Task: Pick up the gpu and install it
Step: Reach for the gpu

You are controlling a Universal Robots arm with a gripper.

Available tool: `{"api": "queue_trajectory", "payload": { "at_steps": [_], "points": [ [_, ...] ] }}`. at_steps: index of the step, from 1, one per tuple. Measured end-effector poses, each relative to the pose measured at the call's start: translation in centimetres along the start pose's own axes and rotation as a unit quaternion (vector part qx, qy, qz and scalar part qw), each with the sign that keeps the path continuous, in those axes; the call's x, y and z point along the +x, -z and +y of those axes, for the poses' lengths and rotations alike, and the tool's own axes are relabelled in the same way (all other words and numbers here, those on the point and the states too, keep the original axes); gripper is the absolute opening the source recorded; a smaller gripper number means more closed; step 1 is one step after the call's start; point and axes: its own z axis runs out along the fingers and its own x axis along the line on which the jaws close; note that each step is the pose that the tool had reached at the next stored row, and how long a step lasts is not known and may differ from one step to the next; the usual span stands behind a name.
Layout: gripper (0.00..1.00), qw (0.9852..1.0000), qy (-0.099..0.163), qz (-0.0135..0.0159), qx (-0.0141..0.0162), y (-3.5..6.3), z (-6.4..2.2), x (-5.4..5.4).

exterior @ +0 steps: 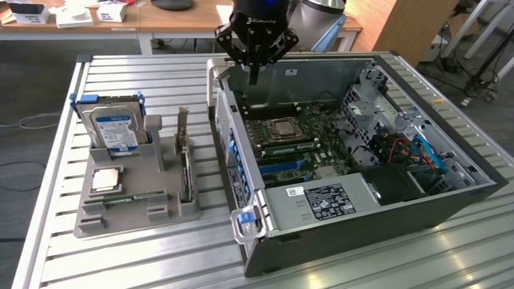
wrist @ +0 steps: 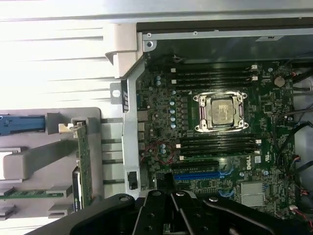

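Note:
The gpu stands on its edge in a slot of the grey holder, to the exterior view's left of the open computer case. In the wrist view the gpu shows edge-on as a thin green strip. My gripper hangs high above the motherboard, shut, with nothing between its fingers. It is well apart from the gpu. In the wrist view my gripper looks down on the motherboard, with a blue card slot close to it.
The holder also carries a silver hard drive, a processor chip and a memory stick. Inside the case are a processor socket, a power supply and cables. Desks stand behind the slatted table.

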Motion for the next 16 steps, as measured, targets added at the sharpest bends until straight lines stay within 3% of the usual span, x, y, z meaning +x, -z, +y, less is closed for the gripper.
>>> {"api": "queue_trajectory", "payload": {
  "at_steps": [16],
  "points": [
    [0.11,1.0000,0.000,-0.0001,0.0000,0.05,-0.41,5.4]
  ]
}}
